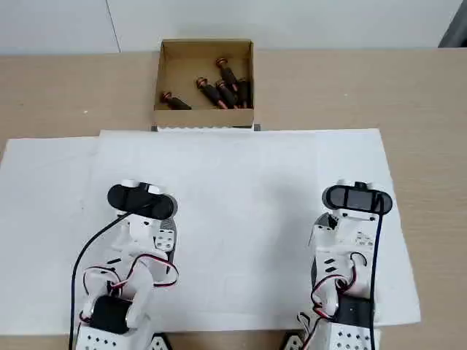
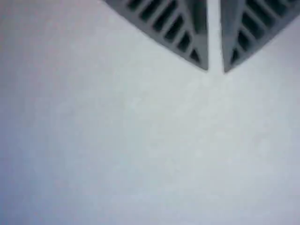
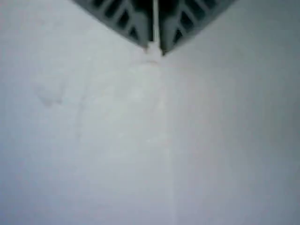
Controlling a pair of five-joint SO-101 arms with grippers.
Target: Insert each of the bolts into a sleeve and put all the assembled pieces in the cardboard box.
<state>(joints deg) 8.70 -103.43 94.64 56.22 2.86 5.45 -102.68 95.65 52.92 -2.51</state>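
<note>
My two arms sit at the near edge of the desk, on a white sheet that stretches wide between them and on toward the far edge. The cardboard box stands right at the sheet's far edge, near its middle. Inside lie several assembled pieces, dark sleeves with coppery bolt heads, most bunched toward one side. My left claw and right claw point down at the sheet, jaws closed on nothing, well apart from the box.

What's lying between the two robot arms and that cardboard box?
Just the white paper sheet, bare all the way to the cardboard box, as the high view shows.
</note>
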